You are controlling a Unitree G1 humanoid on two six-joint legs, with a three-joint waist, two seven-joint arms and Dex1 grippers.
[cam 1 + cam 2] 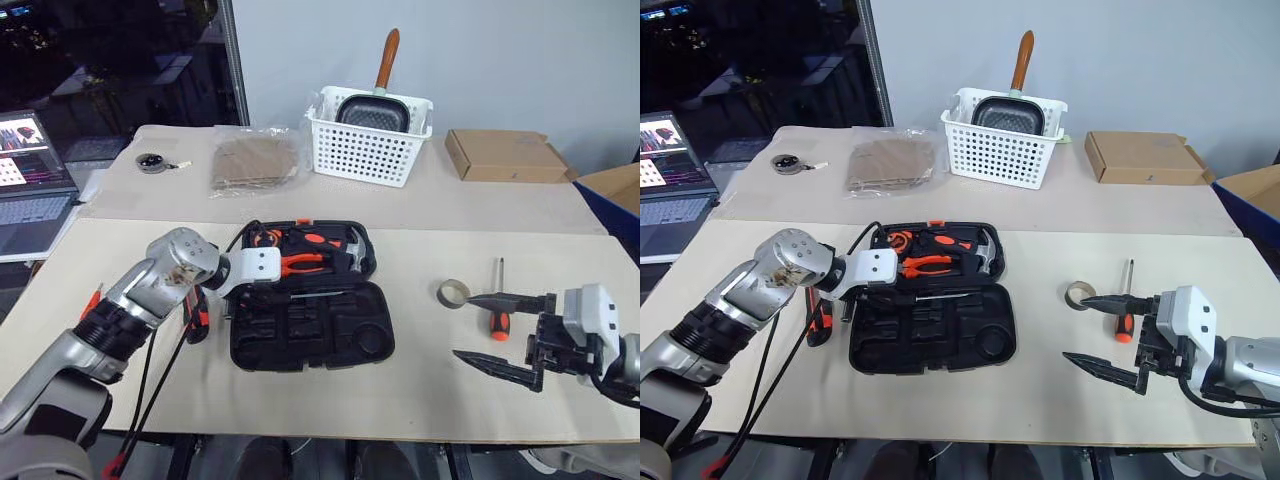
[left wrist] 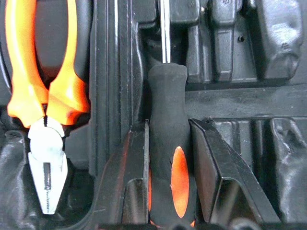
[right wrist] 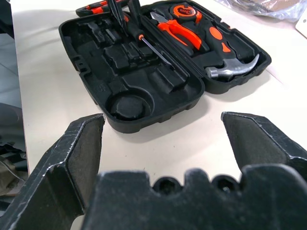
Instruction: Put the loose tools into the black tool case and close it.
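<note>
The black tool case (image 1: pixel 305 300) lies open at mid-table. An orange-and-black screwdriver (image 2: pixel 168 158) is clamped in the left gripper (image 2: pixel 169 158) over the near half, beside the pliers (image 2: pixel 41 96); placing it appears to be the step in hand, and seating it in its slot comes next. To the right, another screwdriver (image 1: pixel 498 300) and the tape roll (image 1: pixel 453 292) lie loose near the right gripper (image 1: pixel 500 330), whose fingers are spread empty.
</note>
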